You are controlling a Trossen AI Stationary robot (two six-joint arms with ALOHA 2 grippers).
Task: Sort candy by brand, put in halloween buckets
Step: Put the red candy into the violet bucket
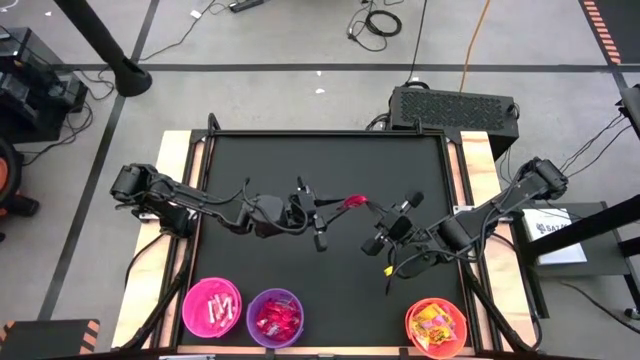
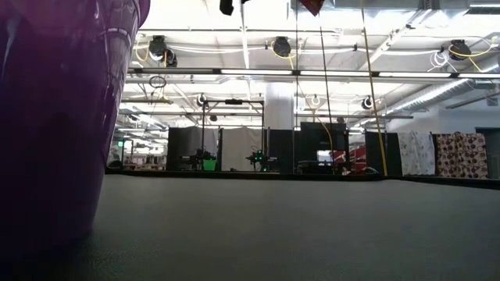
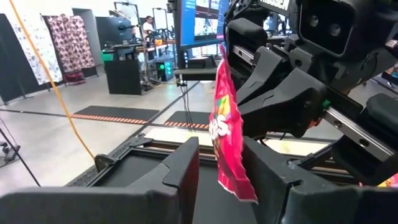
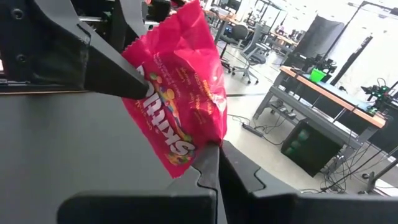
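The right gripper, with the left (image 1: 337, 207) one open around it, pinches one red packet (image 1: 352, 202) above the table's (image 1: 330, 160) bare centre, far from the buckets (image 1: 275, 318).

Even, bright overhead light fills the high view, and the black counter (image 1: 330, 170) gives back no glare and only faint shadows. In the low view the ceiling strip lights (image 2: 258, 72) blaze almost white, while the purple bucket (image 2: 55, 117), hard against the lens, is a soft dark blur. The red packet (image 4: 180, 93) looks sharp in the right wrist view; its far background softens, perhaps from lens distortion.
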